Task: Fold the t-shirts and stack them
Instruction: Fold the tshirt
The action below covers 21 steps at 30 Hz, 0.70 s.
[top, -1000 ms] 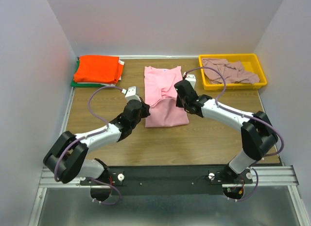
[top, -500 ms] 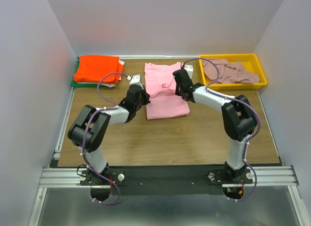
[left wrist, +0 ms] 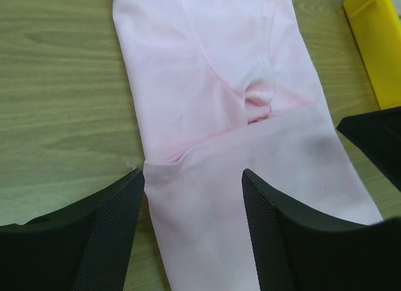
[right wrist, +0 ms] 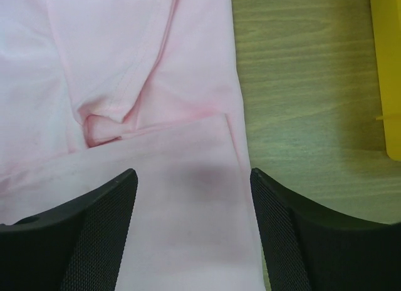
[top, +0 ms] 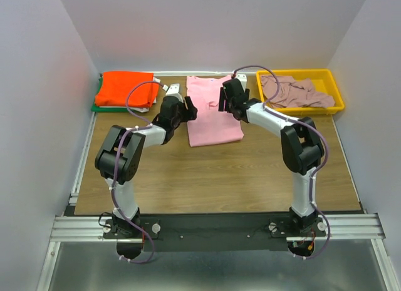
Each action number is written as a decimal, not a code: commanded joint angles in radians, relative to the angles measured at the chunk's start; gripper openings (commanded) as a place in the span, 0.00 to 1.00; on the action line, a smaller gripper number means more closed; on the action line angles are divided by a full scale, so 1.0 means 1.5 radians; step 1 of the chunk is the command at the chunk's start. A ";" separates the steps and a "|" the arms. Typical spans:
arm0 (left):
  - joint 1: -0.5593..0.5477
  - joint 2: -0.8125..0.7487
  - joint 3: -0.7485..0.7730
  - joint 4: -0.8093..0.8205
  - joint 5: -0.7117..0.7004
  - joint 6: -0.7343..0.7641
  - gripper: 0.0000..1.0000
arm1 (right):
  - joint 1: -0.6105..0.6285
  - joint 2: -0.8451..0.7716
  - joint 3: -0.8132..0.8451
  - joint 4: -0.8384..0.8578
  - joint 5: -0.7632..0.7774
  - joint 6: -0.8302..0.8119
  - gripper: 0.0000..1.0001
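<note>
Right, the pink t-shirt (top: 213, 119) lies in the middle of the bench (top: 219, 178), narrowed into a long strip with its lower part doubled over on top. My left end effector (top: 187, 109) sits at its left edge and my right end effector (top: 223, 102) at its right edge, facing each other across the cloth. Both wrist views show the fingers spread wide with nothing pinched; each pair simply hovers above the doubled layer near its loose edge. At the far left corner the orange t-shirt (top: 125, 87) rests folded on a green t-shirt (top: 96, 107). The mauve t-shirt (top: 294, 91) is crumpled in the yellow tray (top: 301, 108) at far right.

I judge this to be the middle of folding the pink one, with its stacking not yet done. What worries me from here is the pinch. If I go down and close here, a finger may catch only the top layer, or the one beneath as well (the wrist views do not tell me how deep the tips would sit), and the fold would drag open or skew. A pucker (right wrist: 100, 125) by the sleeve seam could bunch further. The two arms are also close together over a narrow strip, so an uneven lift could twist the cloth or knock them together.
</note>
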 commanded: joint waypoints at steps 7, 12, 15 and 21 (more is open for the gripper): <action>-0.001 -0.126 -0.058 -0.046 -0.029 0.027 0.73 | -0.002 -0.138 -0.093 0.010 -0.061 -0.015 0.83; -0.016 -0.169 -0.149 -0.042 -0.029 0.016 0.70 | -0.008 -0.180 -0.183 0.011 -0.105 0.017 0.80; -0.032 -0.183 -0.185 -0.036 -0.025 0.007 0.69 | -0.024 -0.179 -0.225 0.013 -0.132 0.029 0.70; -0.052 -0.197 -0.227 -0.036 -0.030 -0.014 0.69 | -0.039 -0.169 -0.276 0.022 -0.162 0.044 0.62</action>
